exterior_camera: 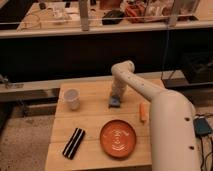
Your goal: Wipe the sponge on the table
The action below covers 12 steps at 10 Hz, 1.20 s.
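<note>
On the light-wood table, 1 blue-grey sponge lies near the back edge, with the 1 gripper down on top of it; whether it grips the sponge, I cannot tell. Around them sit 1 white cup, 1 orange plate, 1 black striped bar and 1 orange stick.

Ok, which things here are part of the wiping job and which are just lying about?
In the job: sponge, table, gripper down at the sponge.
Lying about: white cup, orange plate, black striped bar, orange stick.
</note>
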Each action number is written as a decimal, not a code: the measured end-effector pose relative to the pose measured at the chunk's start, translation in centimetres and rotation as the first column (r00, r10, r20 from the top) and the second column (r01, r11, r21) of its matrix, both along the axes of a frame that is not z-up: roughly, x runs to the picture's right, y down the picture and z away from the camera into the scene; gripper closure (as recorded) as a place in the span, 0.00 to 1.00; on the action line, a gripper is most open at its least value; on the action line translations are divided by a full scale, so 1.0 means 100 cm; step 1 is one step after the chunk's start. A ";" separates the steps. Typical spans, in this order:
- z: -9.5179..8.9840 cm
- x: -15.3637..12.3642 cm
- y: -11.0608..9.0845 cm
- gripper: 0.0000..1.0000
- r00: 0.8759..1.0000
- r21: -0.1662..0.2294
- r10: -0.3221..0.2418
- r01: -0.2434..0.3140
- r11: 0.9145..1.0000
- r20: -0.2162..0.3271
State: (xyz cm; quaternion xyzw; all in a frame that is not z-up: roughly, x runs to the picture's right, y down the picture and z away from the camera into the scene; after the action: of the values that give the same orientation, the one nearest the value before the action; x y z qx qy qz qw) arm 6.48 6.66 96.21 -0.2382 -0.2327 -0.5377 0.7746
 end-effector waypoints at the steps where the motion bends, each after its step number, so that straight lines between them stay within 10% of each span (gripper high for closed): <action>1: -0.002 -0.018 -0.001 0.62 0.999 0.003 -0.018 0.018 1.000 0.034; 6: -0.027 -0.068 0.034 0.62 0.978 -0.003 -0.168 0.170 0.985 0.126; 12: -0.060 -0.036 0.075 0.62 0.981 -0.030 -0.170 0.173 0.984 0.092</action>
State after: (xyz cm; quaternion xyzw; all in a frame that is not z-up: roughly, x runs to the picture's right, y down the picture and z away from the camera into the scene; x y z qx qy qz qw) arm 2.86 14.17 90.22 -0.2477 -0.2557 -0.6079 0.7097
